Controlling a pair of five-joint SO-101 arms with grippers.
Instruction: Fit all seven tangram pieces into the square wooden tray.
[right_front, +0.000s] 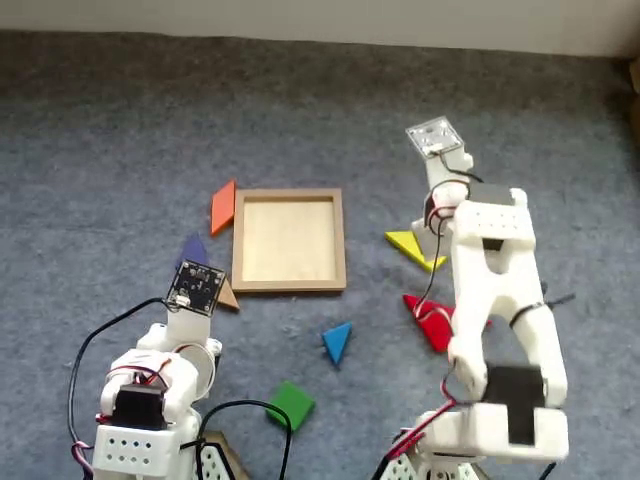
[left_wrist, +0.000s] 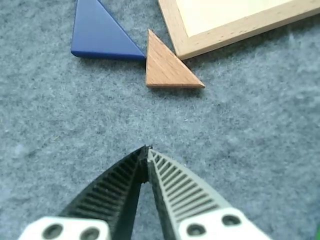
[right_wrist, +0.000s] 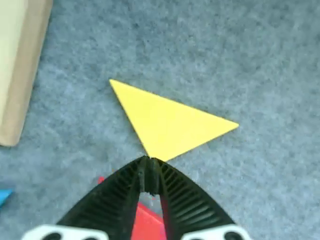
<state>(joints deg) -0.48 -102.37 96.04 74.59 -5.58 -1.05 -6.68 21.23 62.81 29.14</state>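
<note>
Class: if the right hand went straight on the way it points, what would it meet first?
Most likely the yellow triangle, whose corner lies just ahead of the shut right hand; its height above the carpet is unclear.

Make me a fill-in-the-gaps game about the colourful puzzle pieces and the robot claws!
1. The square piece is ___.
2. The big triangle in front of the right claw is ___.
3. The wooden triangle touches a neighbour that is dark ___.
4. The left claw is not open, it is ___.

Missing words: green, yellow, blue, shut.
</note>
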